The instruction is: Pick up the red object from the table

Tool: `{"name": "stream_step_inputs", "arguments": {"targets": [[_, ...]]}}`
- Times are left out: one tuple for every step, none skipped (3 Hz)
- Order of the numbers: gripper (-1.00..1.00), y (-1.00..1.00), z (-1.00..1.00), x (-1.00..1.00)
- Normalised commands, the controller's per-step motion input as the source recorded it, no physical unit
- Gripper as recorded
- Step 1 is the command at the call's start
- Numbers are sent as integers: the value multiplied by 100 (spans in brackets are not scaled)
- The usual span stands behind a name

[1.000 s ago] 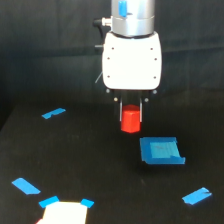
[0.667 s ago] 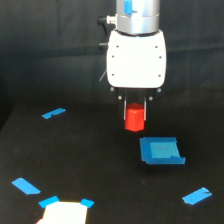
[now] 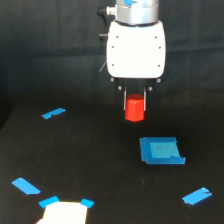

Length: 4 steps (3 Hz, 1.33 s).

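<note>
Red block [image 3: 134, 110]: you have it pinched in the gripper [image 3: 134, 106], whose two thin fingers [image 3: 124, 101] stand close on either side of it, narrowed to the block's width. The block sits upright between them, its lower part showing below the fingertips. It appears raised off the black table [image 3: 90, 165], though the exterior view alone does not let you confirm the gap beneath it. The white gripper housing [image 3: 136, 50] hangs straight above, at twelve o'clock from the block. A blue square patch [image 3: 161, 151] lies flat on the table at about five o'clock from the block, apart from it. A blue tape strip [image 3: 53, 113] lies at nine o'clock, well apart; another [image 3: 197, 196] at five o'clock beyond the patch; a third [image 3: 26, 186] at seven o'clock. A white sheet [image 3: 65, 212] with blue taped corners sits at the bottom edge, near seven o'clock.
</note>
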Motion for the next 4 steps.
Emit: {"name": "stream_step_inputs", "arguments": {"targets": [[-100,-1,24,10],[-93,-48,80,57],[-100,-100,-1,-37],[-100,-44,-4,-50]]}}
